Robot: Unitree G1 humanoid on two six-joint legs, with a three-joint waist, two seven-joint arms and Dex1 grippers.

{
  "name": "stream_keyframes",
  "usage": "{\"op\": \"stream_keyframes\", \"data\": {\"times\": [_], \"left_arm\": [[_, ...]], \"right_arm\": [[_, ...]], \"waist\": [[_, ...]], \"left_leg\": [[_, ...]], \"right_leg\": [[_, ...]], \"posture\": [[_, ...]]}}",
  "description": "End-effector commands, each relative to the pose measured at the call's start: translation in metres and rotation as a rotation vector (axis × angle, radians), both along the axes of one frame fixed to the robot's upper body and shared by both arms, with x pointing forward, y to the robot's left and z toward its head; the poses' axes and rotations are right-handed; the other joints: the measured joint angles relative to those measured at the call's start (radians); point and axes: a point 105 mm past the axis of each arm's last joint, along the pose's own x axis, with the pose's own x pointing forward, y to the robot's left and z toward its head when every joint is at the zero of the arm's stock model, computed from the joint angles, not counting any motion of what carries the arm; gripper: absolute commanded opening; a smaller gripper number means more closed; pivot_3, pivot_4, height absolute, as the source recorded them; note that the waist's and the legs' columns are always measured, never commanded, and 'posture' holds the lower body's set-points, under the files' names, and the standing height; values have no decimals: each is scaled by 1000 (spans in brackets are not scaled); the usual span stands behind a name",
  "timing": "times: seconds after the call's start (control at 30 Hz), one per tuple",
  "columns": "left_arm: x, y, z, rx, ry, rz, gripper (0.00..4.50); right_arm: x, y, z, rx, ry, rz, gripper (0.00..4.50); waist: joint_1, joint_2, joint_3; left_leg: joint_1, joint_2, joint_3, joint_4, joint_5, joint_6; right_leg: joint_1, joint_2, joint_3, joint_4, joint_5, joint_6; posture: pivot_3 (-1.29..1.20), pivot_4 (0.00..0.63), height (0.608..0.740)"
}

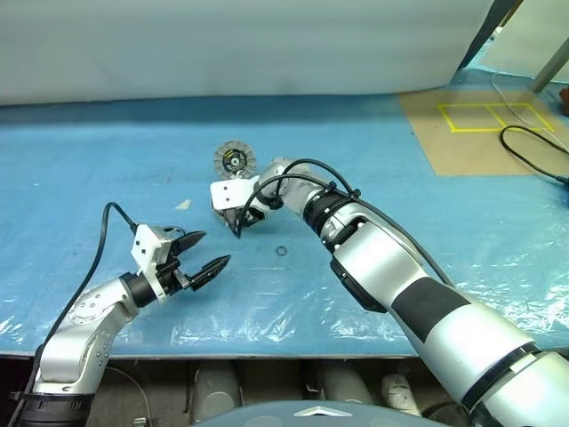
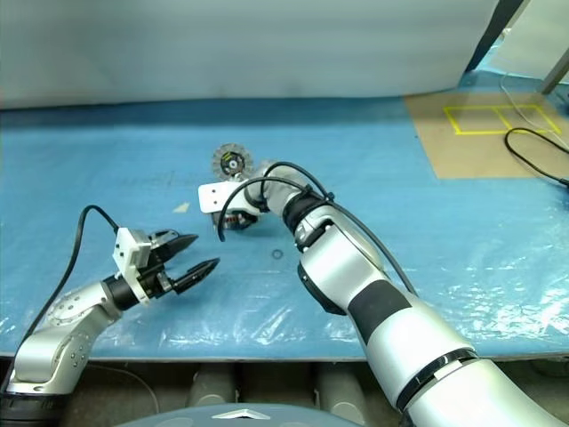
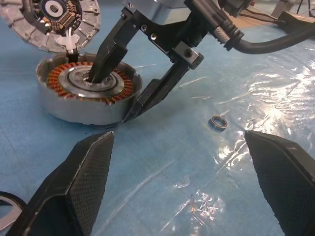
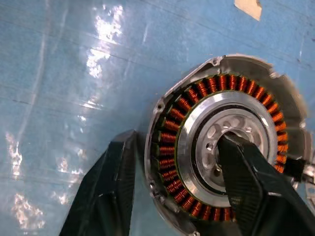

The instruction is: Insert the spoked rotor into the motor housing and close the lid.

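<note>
- Worktop [image 1: 107, 160]: blue sheet under clear plastic, slippery-looking. Expect the housing to skid if you push sideways, so press down, not across.
- Right pincer [image 3: 115, 93]: reaching down-left onto the housing [image 3: 88, 96]. One finger sits in the centre hole, the other outside the wall, so the jaws straddle one side of the coil ring. They're part-closed and look like they touch the housing, but I can't tell if the grip is firm. Close gently on the wall only and keep the inner finger off the copper windings.
- Left pincer [image 1: 197, 256]: jaws wide apart, nothing in them, hovering near the worktop's front edge, well apart from the parts. You can use it to steady the housing or to fetch the next part.
- Housing: flat on the worktop near the middle, coil side up, centre hole partly blocked by the finger. That finger must come out before anything drops in.
- Lid [image 1: 234, 160]: just behind the housing, nearly touching it in the left wrist view, segmented face with dark centre up. Looks connected to the housing by a short tab or wire, can't be sure, so don't yank either one.
- Rotor: can't place it.
- O-ring [image 3: 219, 122]: small, loose, near the housing on the right-arm side. Not the rotor, leave it.
</note>
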Motion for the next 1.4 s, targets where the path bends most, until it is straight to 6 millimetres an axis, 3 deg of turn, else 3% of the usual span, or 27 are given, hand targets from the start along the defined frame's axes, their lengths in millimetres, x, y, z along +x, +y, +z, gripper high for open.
{"op": "stream_keyframes", "data": {"times": [0.03, 0.3, 0.47, 0.63, 0.93, 1.13, 1.4], "left_arm": [[-1, -1, 6, 3, -35, -3, 4500], [2, -2, 8, -2, -39, -16, 4500], [6, -2, 13, -12, -47, -35, 4500], [6, -2, 13, 3, -29, -96, 4500], [13, -8, 16, 19, -20, -155, 4500], [10, -15, 14, 11, -7, -175, 4500], [10, -18, 16, 7, -10, -176, 4500]], "right_arm": [[2, -12, -6, -71, 3, -2, 2143], [-7, -18, 6, -73, 74, 111, 2142], [-34, -50, 6, -107, 198, 292, 2142], [-65, -78, 3, -114, 247, 314, 2142], [-89, -81, -8, -155, 281, 274, 2142], [-93, -91, -17, -251, 287, 253, 2142], [-86, -96, -29, -253, 331, 169, 2142]], "waist": [[0, 1, 0], [5, 2, 1], [9, 0, 0], [7, -1, 0], [2, -1, -1], [3, -1, -1], [3, -3, -2]], "left_leg": [[0, 0, 0, 0, 0, 0], [-1, -1, 0, 0, 0, 0], [-3, 0, 0, 0, 2, 3], [-3, 0, 0, 0, 3, 4], [6, -1, 0, 0, 1, 1], [6, -1, 0, 0, 1, 0], [10, -1, 0, 0, 1, 0]], "right_leg": [[0, 0, 0, 0, 0, 0], [0, -1, 0, -1, 0, 0], [0, -1, -1, -1, 0, 0], [0, 0, -2, -1, 3, 4], [5, 1, 3, 0, 0, 0], [5, 1, 3, -2, 0, 0], [10, 0, 3, -2, 0, 0]], "posture": [[0, 150, 740], [0, 150, 740], [0, 150, 740], [0, 150, 740], [0, 150, 740], [0, 150, 740], [0, 150, 740]]}}
